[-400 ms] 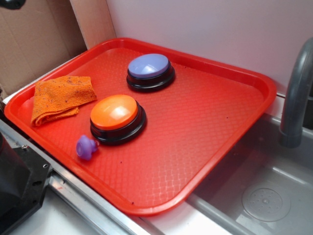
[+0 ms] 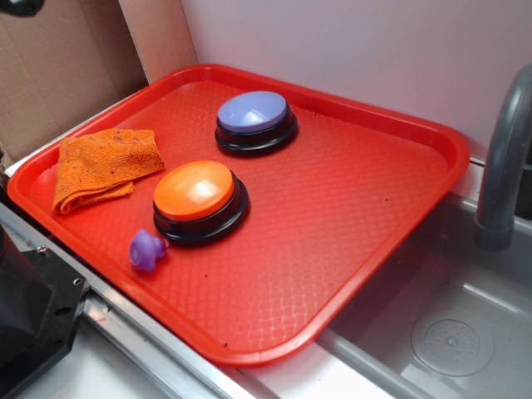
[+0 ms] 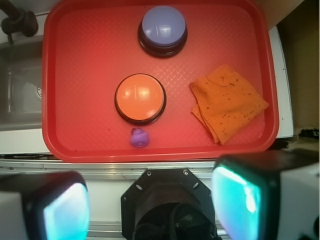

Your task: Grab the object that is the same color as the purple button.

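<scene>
your pincer [image 3: 150, 210] is hanging wide open and holding nothing, well back from the red tray [image 2: 391, 249]. the purple toy [image 2: 146, 249] is lying on the tray just beside the orange button [image 2: 196, 193], near the tray's front rim. the purple button [image 2: 253, 116] is sitting farther back, and an orange cloth [image 2: 100, 166] is lying off to the side.

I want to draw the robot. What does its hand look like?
In the wrist view, the hand has two chunky fingers, one at each bottom corner. They look pale grey or white on the outside, with inner pads glowing bluish-green. Both are blurry, being so near the camera. Seen between them, but fixed to the table below and not part of the hand, is a black, roughly eight-sided mount with small screws and a round part in its middle. No cables or markings show.
</scene>
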